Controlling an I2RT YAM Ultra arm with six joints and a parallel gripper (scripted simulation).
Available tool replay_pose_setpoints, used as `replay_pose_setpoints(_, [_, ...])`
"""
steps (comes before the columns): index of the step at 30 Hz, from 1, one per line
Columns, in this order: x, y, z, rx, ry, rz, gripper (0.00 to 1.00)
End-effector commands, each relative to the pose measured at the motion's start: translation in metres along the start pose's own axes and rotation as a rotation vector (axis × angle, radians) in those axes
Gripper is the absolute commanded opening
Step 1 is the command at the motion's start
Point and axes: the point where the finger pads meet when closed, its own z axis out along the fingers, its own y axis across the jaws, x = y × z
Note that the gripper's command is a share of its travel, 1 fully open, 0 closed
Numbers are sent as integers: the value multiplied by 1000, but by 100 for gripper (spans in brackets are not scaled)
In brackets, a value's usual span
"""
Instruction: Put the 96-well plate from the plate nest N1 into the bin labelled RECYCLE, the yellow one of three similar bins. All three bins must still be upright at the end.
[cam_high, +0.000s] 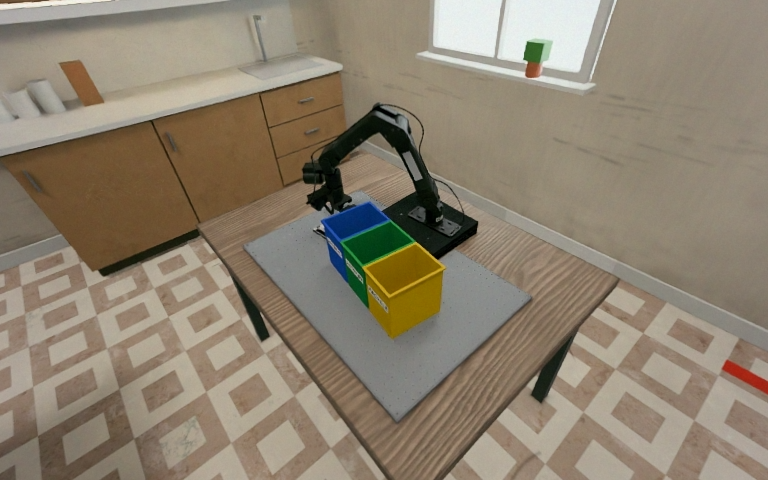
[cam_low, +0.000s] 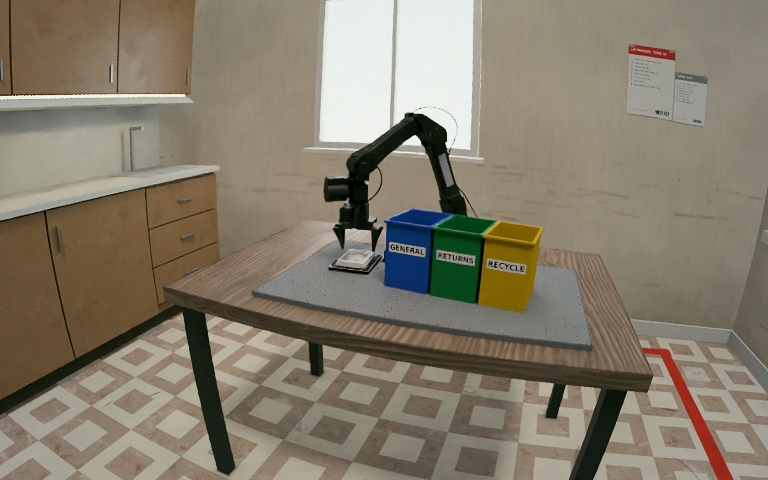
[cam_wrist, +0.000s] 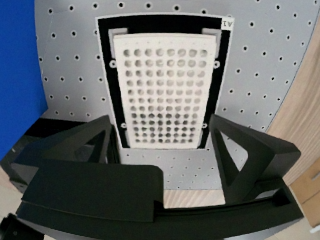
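The white 96-well plate lies flat in its black plate nest on the grey mat; it also shows in the exterior view. My gripper hangs straight above the plate's near end, fingers wide open and empty, one on each side of the plate's width. In the exterior view the gripper is a short way above the plate, not touching it. The yellow RECYCLE bin stands upright at the far end of the bin row, also seen in the top view.
The blue GENERAL bin stands right beside the nest, its wall at the left edge of the wrist view. The green RETURNS bin sits between blue and yellow. The arm's base is behind the bins. The table edge is close beyond the nest.
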Motion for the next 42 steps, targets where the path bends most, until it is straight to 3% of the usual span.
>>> replay_pose_setpoints(1, [-12, -4, 2, 25, -39, -7, 100])
replay_pose_setpoints(8, [-9, 0, 18, -9, -13, -5, 100])
replay_pose_setpoints(11, [-9, 1, 20, 5, -24, -6, 100])
replay_pose_setpoints(20, [-7, 3, 37, -9, -13, -6, 100])
replay_pose_setpoints(28, [-11, -2, 31, 24, -38, -7, 100])
replay_pose_setpoints(39, [-14, -8, 25, 21, -36, -7, 100])
replay_pose_setpoints(40, [-13, -8, 25, 19, -30, -4, 0])
replay_pose_setpoints(42, [-10, -7, 26, 17, -22, -2, 0])
